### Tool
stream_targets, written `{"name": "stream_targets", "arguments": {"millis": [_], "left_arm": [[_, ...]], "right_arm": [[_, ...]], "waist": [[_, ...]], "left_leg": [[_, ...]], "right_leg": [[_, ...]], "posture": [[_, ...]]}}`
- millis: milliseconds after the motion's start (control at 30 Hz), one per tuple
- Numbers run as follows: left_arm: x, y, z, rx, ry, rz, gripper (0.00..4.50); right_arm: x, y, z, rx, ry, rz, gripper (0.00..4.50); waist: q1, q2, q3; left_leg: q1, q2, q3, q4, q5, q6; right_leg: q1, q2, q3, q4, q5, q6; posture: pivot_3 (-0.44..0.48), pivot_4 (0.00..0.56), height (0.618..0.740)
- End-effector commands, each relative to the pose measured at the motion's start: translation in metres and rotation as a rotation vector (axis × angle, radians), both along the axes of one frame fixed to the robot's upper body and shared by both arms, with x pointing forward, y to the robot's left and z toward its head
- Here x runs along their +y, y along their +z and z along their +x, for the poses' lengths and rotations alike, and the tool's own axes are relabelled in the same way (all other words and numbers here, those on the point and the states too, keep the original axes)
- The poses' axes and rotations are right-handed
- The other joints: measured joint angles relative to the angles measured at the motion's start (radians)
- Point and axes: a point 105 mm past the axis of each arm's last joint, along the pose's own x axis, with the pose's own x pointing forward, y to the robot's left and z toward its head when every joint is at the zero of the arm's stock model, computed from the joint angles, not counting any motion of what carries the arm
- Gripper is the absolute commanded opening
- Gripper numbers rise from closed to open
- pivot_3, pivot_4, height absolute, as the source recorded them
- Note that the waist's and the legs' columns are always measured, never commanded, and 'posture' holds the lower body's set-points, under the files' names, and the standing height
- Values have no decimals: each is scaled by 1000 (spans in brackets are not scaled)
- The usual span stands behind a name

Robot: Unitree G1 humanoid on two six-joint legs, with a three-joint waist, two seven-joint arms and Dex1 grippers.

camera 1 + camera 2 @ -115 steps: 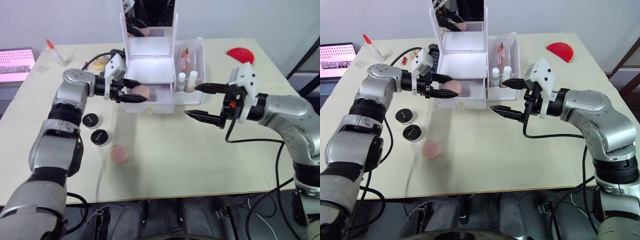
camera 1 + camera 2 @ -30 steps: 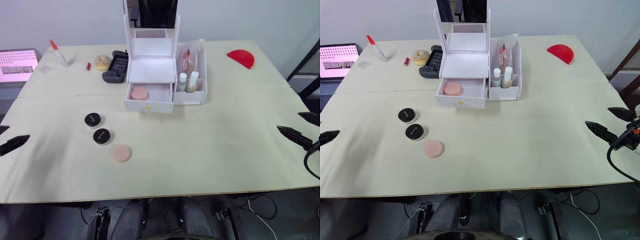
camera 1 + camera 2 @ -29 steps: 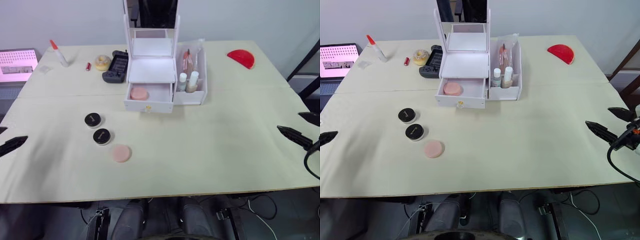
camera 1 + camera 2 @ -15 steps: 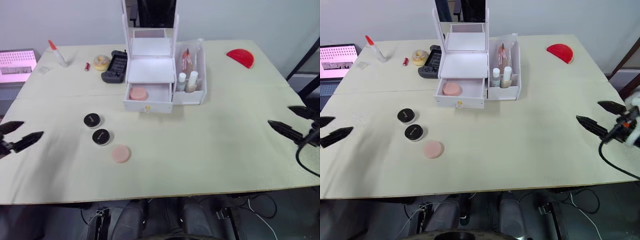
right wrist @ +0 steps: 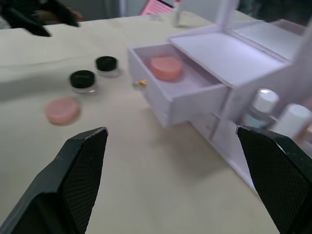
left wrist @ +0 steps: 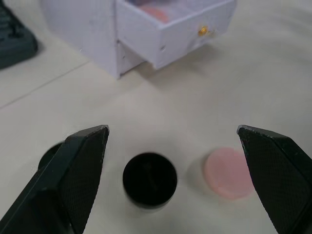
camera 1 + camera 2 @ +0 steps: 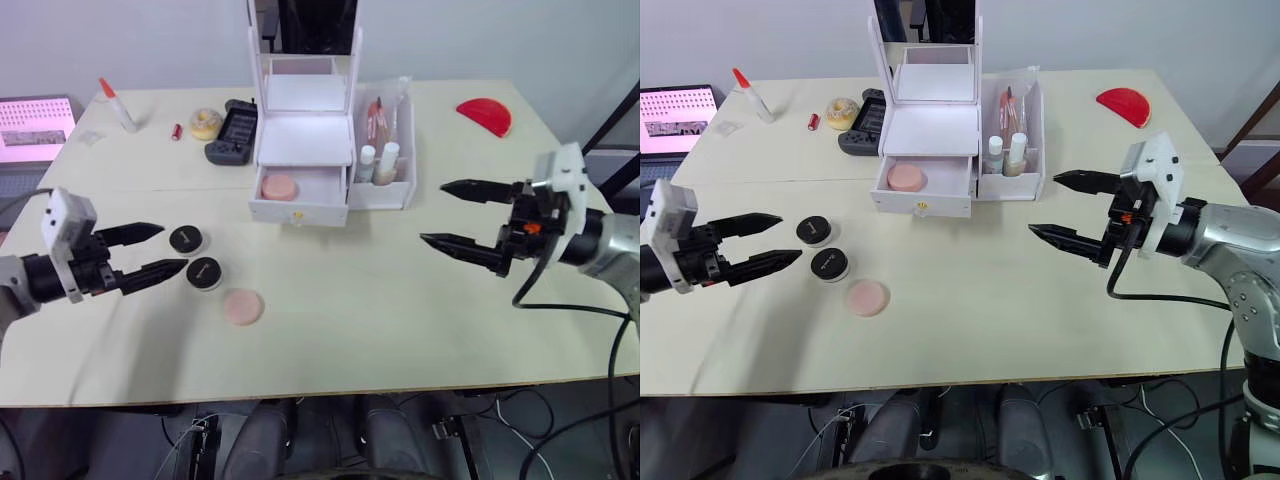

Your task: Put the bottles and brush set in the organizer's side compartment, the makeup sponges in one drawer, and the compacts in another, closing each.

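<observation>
**A:** ok where's everything sitting right now?

**B:** White organizer (image 7: 303,150) is at the back of the tabletop (image 7: 330,330), its upper drawer (image 7: 298,196) pulled out with one pink sponge (image 7: 279,187) lying in it. Two bottles (image 7: 377,163) and the brush set (image 7: 377,115) are in the side compartment. The other pink sponge (image 7: 241,307) lies loose on the tabletop, and the two black compacts (image 7: 196,256) sit just beside it, toward the robot's left.

**A:** and the pincers?

**B:** Both released, grasping nothing. Left pincer (image 7: 146,251) hovers just left of the compacts, fingers spread wide. Right pincer (image 7: 455,214) hangs over bare tabletop to the right of the organizer, also wide apart and pointing toward it.
</observation>
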Motion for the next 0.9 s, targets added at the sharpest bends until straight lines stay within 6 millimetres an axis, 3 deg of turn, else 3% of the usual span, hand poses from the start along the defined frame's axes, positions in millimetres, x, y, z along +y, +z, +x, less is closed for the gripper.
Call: {"name": "stream_targets", "arguments": {"millis": [33, 233, 400, 533, 900], "left_arm": [[-7, 1, -6, 10, -43, 3, 4434], [-19, -10, -10, 30, -88, 50, 4434], [-35, -32, -19, 82, -135, 64, 4434], [-43, -62, -27, 109, -117, 103, 4434], [-56, -104, -18, 91, -119, 180, 4434]], "right_arm": [[10, 10, -3, -44, 54, 0, 4500], [20, 14, 1, -52, 100, 17, 4500], [25, 14, 6, -55, 120, 18, 4500], [28, 13, 8, -58, 121, 19, 4500], [28, 8, 12, -43, 94, 19, 4500]], "waist": [[-3, 0, 0], [-3, 0, 0], [-1, 0, 0], [-3, 0, 0], [16, 0, 0]], "left_leg": [[0, 0, 0, 0, 0, 0], [0, 1, 0, 0, 0, 0], [0, 1, 0, 0, 0, 0], [0, 1, 0, 0, 0, 0], [0, 1, 0, 0, 0, 0]], "right_leg": [[0, 0, 0, 0, 0, 0], [-1, 0, 0, 1, 0, 0], [-1, 0, 1, 0, 0, 0], [-1, -1, 1, 0, 0, 0], [-1, 0, 1, 0, 0, -1]], "posture": [[0, 150, 738], [0, 150, 738], [0, 150, 738], [0, 150, 738], [0, 150, 738]]}}
